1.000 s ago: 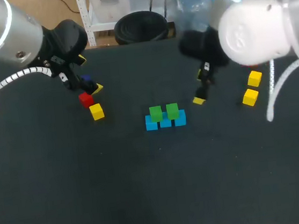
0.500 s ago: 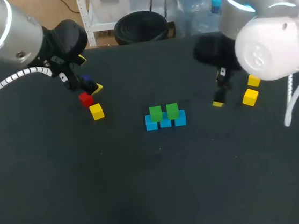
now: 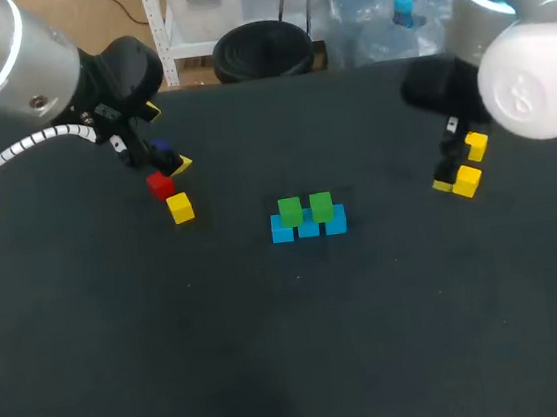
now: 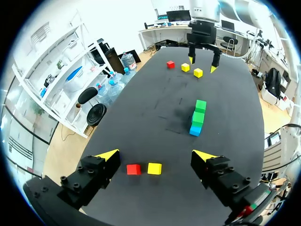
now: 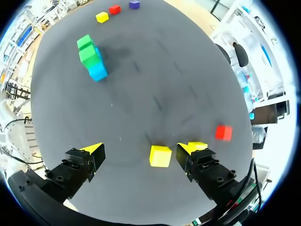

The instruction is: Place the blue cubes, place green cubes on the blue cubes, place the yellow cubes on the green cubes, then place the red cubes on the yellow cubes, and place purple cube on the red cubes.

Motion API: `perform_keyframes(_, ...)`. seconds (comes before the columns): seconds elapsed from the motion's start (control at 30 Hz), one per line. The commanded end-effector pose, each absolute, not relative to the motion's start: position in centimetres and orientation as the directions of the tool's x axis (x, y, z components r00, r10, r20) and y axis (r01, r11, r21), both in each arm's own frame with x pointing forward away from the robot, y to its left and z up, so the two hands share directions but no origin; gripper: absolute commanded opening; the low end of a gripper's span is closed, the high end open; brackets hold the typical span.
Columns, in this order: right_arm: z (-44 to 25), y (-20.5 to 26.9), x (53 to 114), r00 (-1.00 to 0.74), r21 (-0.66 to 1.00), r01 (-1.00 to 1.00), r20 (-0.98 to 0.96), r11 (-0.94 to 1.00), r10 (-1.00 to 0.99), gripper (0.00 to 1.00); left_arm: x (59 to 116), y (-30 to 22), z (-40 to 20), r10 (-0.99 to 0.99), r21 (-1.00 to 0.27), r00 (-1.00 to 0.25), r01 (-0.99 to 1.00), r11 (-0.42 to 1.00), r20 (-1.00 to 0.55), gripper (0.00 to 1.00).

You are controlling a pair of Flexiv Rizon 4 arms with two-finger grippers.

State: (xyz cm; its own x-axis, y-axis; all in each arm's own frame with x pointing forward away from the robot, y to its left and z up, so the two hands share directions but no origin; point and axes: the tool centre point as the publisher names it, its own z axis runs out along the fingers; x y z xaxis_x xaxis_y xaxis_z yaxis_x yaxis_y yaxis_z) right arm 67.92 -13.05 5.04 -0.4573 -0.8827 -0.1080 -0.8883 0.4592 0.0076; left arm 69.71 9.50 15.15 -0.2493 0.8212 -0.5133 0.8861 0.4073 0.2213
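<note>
Near the middle of the worktop (image 3: 275, 350) stood a row of three blue cubes (image 3: 308, 230), with two green cubes (image 3: 290, 210) sitting on top of it. The right gripper (image 5: 140, 149) hung at about 2 o'clock from that stack, its fingers spread wide and holding nothing. In the right wrist view a yellow cube (image 5: 160, 156) lay on the worktop between the fingers, nearer one of them and seemingly touched by neither. A second yellow cube (image 5: 197, 145) sat just beside that finger, partly hidden by it, and a red cube (image 5: 224, 133) lay a little beyond. The left gripper (image 4: 155, 155) hung at about 10 o'clock from the stack, its fingers likewise wide apart and empty. Under it a second red cube (image 4: 133, 169) and a third yellow cube (image 4: 154, 168) lay just beside each other. A purple cube (image 3: 161, 148) showed at 12 o'clock of that second red cube, partly covered by the left gripper in the head view.
</note>
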Motion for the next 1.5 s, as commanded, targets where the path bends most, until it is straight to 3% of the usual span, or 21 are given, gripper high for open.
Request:
perform_keyframes(0.03, 4.6, -14.1, 67.3, -0.474, 0.006, -0.879, -0.103, 0.476, -0.875, 1.00, 69.9, 9.6, 15.1, 0.821, 0.219, -0.246, 0.888, 0.404, -0.516, 1.00)
perform_keyframes(0.4, 2.5, -16.4, 66.9, -0.521, 0.045, -0.854, -0.071, 0.519, -0.851, 1.00, 69.9, 9.6, 15.1, 0.821, 0.219, -0.246, 0.888, 0.404, -0.516, 1.00)
perform_keyframes(0.8, 0.6, -16.5, 67.7, -0.514, 0.046, -0.858, -0.063, 0.512, -0.856, 0.78, 69.9, 9.6, 15.1, 0.821, 0.219, -0.246, 0.888, 0.404, -0.516, 1.00)
perform_keyframes(1.03, 0.0, -16.5, 68.6, -0.507, 0.038, -0.862, -0.059, 0.506, -0.860, 0.75, 69.9, 9.6, 15.1, 0.821, 0.219, -0.246, 0.888, 0.404, -0.516, 1.00)
perform_keyframes(1.17, -0.2, -16.5, 68.9, -0.506, 0.038, -0.862, -0.058, 0.505, -0.860, 0.64, 69.9, 9.6, 15.1, 0.821, 0.219, -0.246, 0.888, 0.404, -0.516, 1.00)
perform_keyframes(1.23, -0.3, -16.4, 69.0, -0.505, 0.041, -0.863, -0.058, 0.503, -0.861, 0.50, 69.9, 9.6, 15.1, 0.821, 0.219, -0.246, 0.888, 0.404, -0.516, 1.00)
perform_keyframes(1.5, -0.4, -16.4, 68.8, -0.504, 0.048, -0.864, -0.049, 0.502, -0.862, 0.32, 69.9, 9.6, 15.1, 0.821, 0.219, -0.246, 0.888, 0.404, -0.516, 1.00)
